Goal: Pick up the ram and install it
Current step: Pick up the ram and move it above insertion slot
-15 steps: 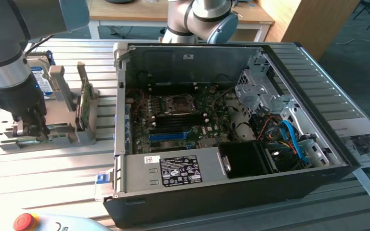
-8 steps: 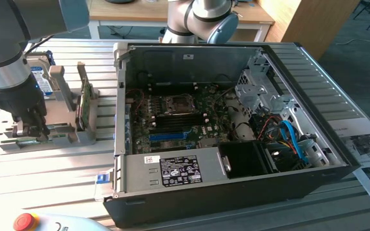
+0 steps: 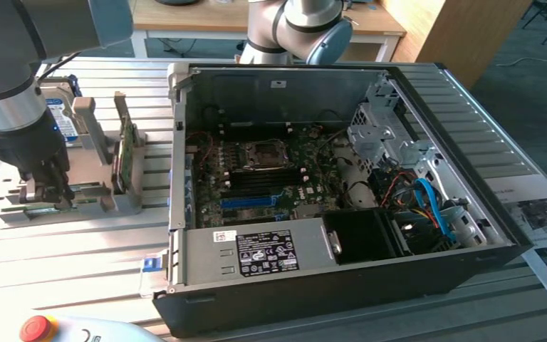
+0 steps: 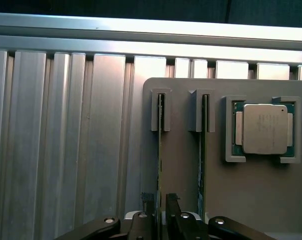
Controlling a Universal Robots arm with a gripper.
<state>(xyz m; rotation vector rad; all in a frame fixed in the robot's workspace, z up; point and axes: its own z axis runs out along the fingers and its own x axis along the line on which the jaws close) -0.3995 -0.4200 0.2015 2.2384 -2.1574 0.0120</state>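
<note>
My fingers (image 4: 170, 212) straddle the ram (image 4: 160, 150), one on each side. The ram stands on edge in its holder (image 4: 181, 175) slot, directly between them, with its long axis running straight away from me. A second stick (image 4: 203, 150) is just beside it. Slatted bench (image 4: 66, 150). The open case (image 3: 350, 285) lies to the exterior view's right.

Grey holder (image 4: 256, 200) on slatted metal table (image 4: 66, 140). The ram (image 4: 161, 150) and a second stick (image 4: 204, 150) stand on edge in adjacent slots; processor (image 4: 264, 128) beside them. Gripper (image 4: 161, 217) straddles the ram's edge.
</note>
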